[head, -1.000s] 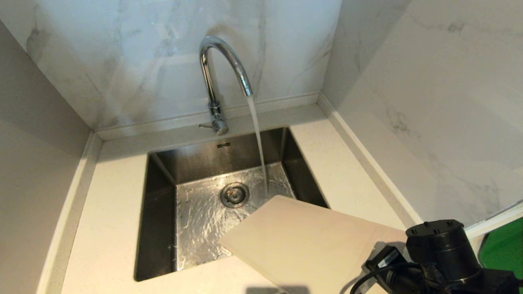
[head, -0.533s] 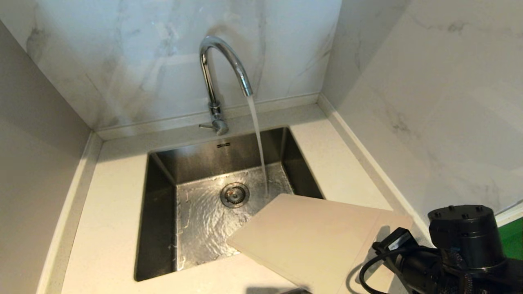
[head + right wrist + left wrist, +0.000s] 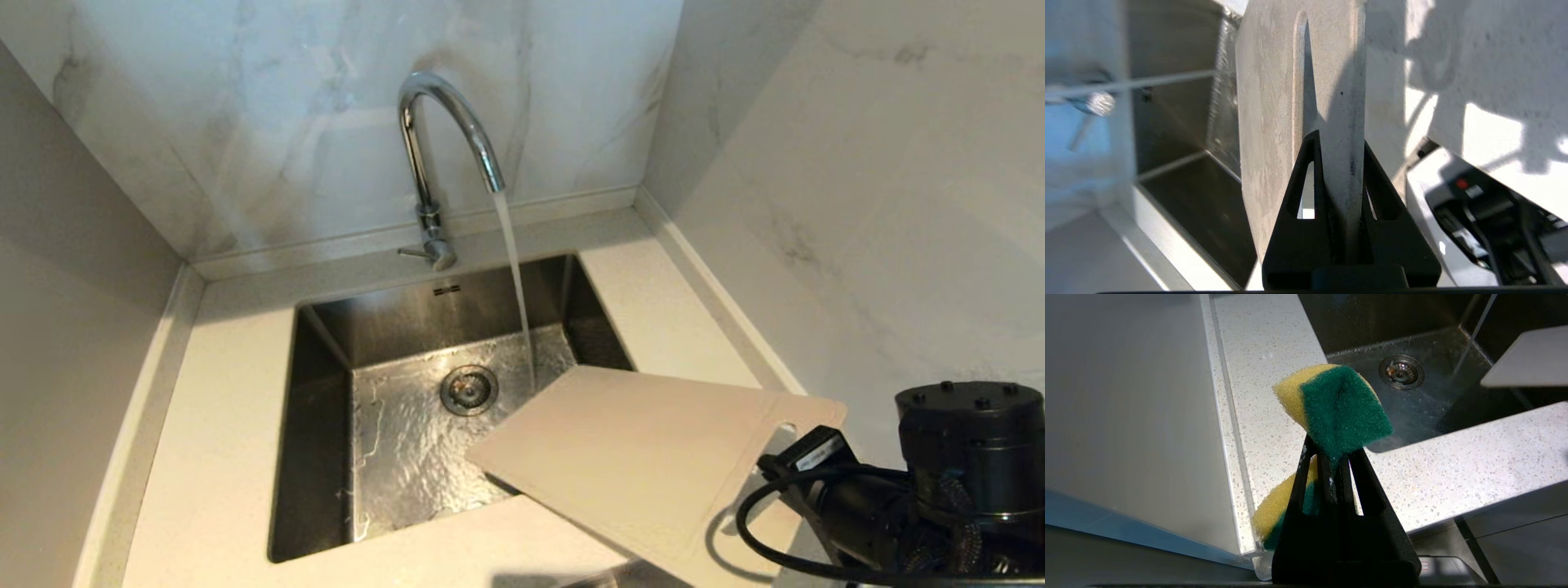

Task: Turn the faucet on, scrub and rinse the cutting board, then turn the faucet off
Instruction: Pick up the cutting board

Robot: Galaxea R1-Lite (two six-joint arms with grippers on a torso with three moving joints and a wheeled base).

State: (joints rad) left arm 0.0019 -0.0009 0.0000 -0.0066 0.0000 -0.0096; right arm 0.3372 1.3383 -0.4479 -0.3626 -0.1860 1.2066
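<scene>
The cutting board (image 3: 645,457) hangs tilted over the near right corner of the sink (image 3: 326,359), its far corner raised above the basin and its handle end reaching out over the countertop (image 3: 220,457) to the right. The angled slot near that end shows beside the black wrist of the right arm, low at the right of the head view. In the right wrist view the right gripper (image 3: 1337,163) is clamped on the board's edge just beside the slot, one finger on each face, so the board (image 3: 1274,122) stands edge-on between them. The faucet (image 3: 433,163) rises from the far rim of the sink, its arched spout bending forward, and a steady stream of water (image 3: 516,286) falls from it to the steel floor just to the right of the drain (image 3: 469,389). The stream lands just beyond the far corner of the board; whether it touches the board cannot be told. The small lever at the faucet's base points left. The left gripper (image 3: 1331,457), seen only in its own wrist view, is pinched together on a yellow and green sponge (image 3: 1337,406), which sticks out past the fingertips, held above the speckled countertop on the near left side of the sink. Marble-patterned walls close the corner behind and to the right.
</scene>
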